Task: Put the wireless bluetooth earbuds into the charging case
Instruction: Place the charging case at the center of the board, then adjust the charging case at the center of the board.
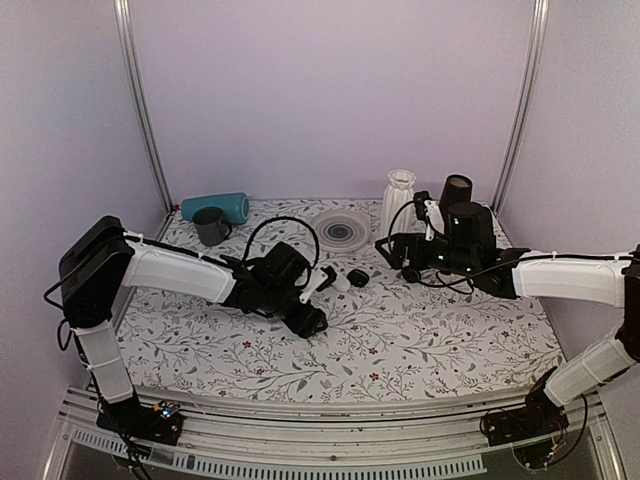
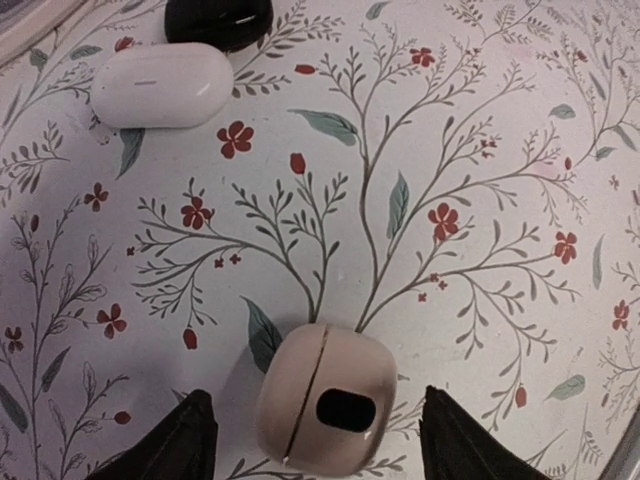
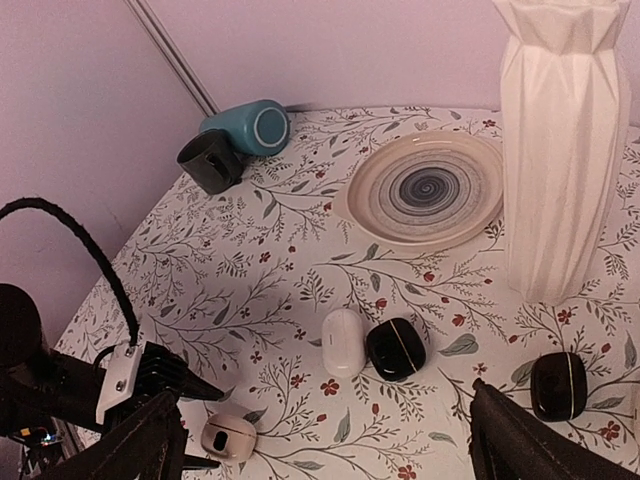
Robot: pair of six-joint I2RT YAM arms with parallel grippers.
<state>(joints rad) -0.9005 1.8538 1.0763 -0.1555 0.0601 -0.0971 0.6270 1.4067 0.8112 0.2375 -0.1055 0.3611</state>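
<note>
Straddling charging case (image 2: 325, 400) with left gripper (image 2: 320, 435) wide open, nothing gripped; could squirt it out if pinching rounded shell off-centre.

Top external: fixed high, behind arm bases. Faces forward and down over whole table (image 1: 430, 340) to back wall. Far range.
Left wrist: very near tabletop, looking steeply down. left gripper (image 2: 315, 392) at bottom edge. charging case (image 2: 325, 410) at lower centre.
Right wrist: raised, oblique, medium range, facing across table toward plate (image 3: 425, 190) and far-left corner. right gripper (image 3: 322, 395) at bottom corners.
Shared: white oval pod (image 2: 160, 85) and black pod (image 2: 218, 20) beside it in all three views. charging case in both wrist views.
</note>
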